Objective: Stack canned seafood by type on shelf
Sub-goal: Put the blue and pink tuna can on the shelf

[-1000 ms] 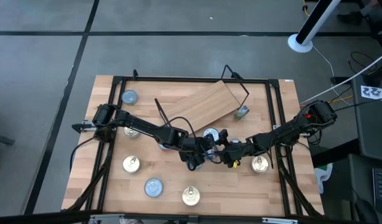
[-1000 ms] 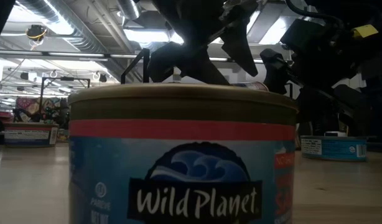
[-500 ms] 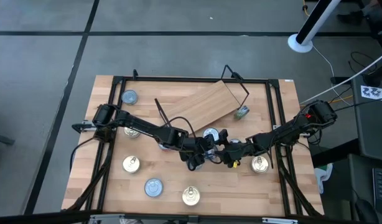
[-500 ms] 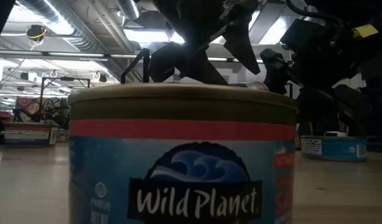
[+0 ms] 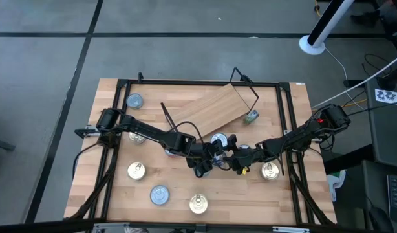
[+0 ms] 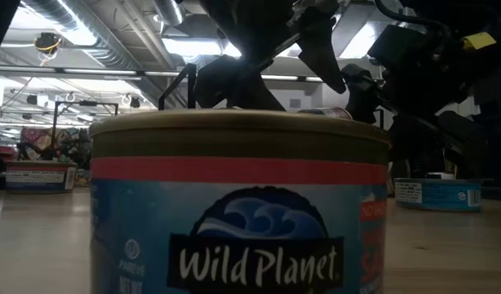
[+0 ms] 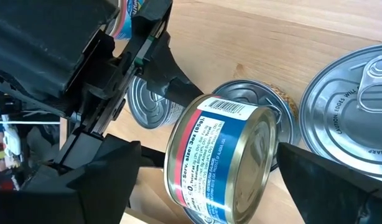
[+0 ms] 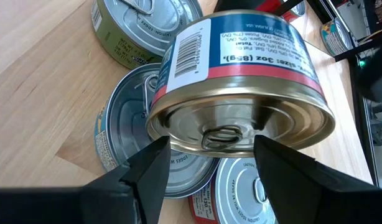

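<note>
A blue-labelled tin (image 7: 222, 155) with a red band and gold ends hangs tilted at the table's middle, between both grippers. My right gripper (image 8: 211, 143) is shut on it. My left gripper (image 7: 209, 155) is open, its two fingers standing off the tin's two flat ends. In the high view the two meet at the centre, left gripper (image 5: 211, 162) and right gripper (image 5: 232, 158). A blue tin with a silvery lid (image 8: 125, 143) lies right under the tilted one. The shelf (image 5: 208, 107), a light plank with black wire legs, lies slanted on the table's far half. My right gripper holds the tin at its pull-ring end, the fingertips on either side of the lid's rim (image 8: 172, 140). Both fingers show in my right wrist view. The tin is tilted, its lid toward my right arm. Whether its lower edge rests on the tin beneath, I cannot tell.
Loose tins lie around: blue ones (image 5: 134, 101) (image 5: 160, 194), gold ones (image 5: 136, 170) (image 5: 198, 204) (image 5: 271, 171), one on its side (image 5: 251, 116). An olive tin (image 8: 141, 25) sits close by. Black rails (image 5: 289, 129) frame the table. A blue tin (image 6: 234, 220) fills the low view.
My left gripper has opened wider around the tilted tin; its fingers have spread apart while the hand kept its place. The tin has stayed tilted in my right gripper.
</note>
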### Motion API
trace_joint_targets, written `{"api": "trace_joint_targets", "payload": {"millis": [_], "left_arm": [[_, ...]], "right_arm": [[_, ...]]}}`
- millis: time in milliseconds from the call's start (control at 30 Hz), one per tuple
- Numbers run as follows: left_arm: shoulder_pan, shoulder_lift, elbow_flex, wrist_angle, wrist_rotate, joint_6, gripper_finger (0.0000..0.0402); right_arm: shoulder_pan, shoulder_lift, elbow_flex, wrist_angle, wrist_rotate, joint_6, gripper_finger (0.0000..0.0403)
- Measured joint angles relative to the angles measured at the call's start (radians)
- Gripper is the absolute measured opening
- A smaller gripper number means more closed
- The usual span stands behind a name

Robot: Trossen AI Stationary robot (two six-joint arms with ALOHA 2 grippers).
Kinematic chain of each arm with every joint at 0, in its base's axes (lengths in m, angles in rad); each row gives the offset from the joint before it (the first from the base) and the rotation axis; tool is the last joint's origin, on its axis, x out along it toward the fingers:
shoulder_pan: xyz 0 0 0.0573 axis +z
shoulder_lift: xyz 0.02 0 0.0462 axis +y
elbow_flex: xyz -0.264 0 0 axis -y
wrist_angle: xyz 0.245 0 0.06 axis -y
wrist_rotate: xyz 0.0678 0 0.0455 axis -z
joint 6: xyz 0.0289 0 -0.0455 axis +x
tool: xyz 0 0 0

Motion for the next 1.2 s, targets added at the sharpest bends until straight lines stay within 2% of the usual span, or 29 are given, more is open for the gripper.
{"api": "trace_joint_targets", "payload": {"millis": [267,567,1200], "left_arm": [[0.000,0.000,0.000,0.005,0.000,-0.014,0.0373],[0.000,0.000,0.000,0.003,0.000,-0.152,0.0373],[0.011,0.000,0.000,0.006,0.000,-0.166,0.0373]], "right_arm": [[0.000,0.000,0.000,0.000,0.000,0.000,0.0232],[0.000,0.000,0.000,0.000,0.000,0.000,0.0232],[0.000,0.000,0.000,0.000,0.000,0.000,0.0232]]}}
